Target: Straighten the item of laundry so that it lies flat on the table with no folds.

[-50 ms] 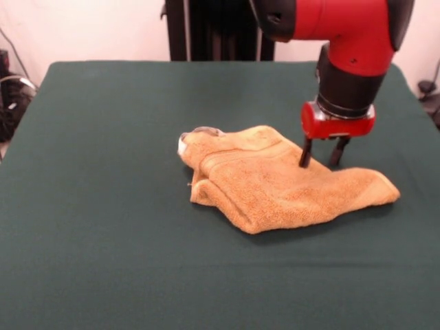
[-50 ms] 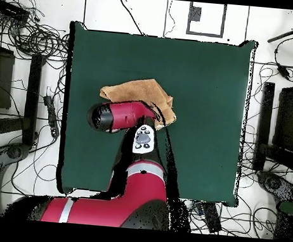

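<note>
Crumpled towel [image 1: 275, 182], spread fingers [image 1: 305, 152] touching its far edge

Pale wall [image 1: 103, 31], tangled cables [image 2: 35, 37] on seemingly white floor

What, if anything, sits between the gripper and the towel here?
Nothing visible. The gripper is open, its fingers right at the rumpled towel, which lies on the table.
</note>
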Available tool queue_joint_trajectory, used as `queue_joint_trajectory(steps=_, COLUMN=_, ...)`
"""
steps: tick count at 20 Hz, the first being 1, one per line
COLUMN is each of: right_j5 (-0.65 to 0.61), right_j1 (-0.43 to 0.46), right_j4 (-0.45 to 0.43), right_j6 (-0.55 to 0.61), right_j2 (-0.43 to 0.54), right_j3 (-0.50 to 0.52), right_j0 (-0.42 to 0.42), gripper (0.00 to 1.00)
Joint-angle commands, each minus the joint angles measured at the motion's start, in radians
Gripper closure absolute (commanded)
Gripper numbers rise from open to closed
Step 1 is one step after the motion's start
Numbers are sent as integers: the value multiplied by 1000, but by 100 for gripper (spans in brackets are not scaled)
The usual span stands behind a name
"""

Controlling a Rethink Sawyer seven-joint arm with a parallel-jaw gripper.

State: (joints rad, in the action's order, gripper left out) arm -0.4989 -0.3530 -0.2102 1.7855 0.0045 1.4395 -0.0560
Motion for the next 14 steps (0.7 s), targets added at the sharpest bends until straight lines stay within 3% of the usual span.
queue_joint_trajectory(steps=1, right_j5=242, right_j1=115, right_j4=-43, right_j6=-3, right_j2=193, right_j3=-73, right_j0=91, gripper=100)
queue_joint_trajectory(steps=2, right_j5=244, right_j1=114, right_j4=-46, right_j6=-4, right_j2=194, right_j3=-71, right_j0=97, gripper=100)
queue_joint_trajectory(steps=4, right_j5=350, right_j1=60, right_j4=-106, right_j6=19, right_j2=184, right_j3=92, right_j0=149, gripper=100)
queue_joint_trajectory(steps=14, right_j5=334, right_j1=37, right_j4=-142, right_j6=57, right_j2=188, right_j3=118, right_j0=168, gripper=100)
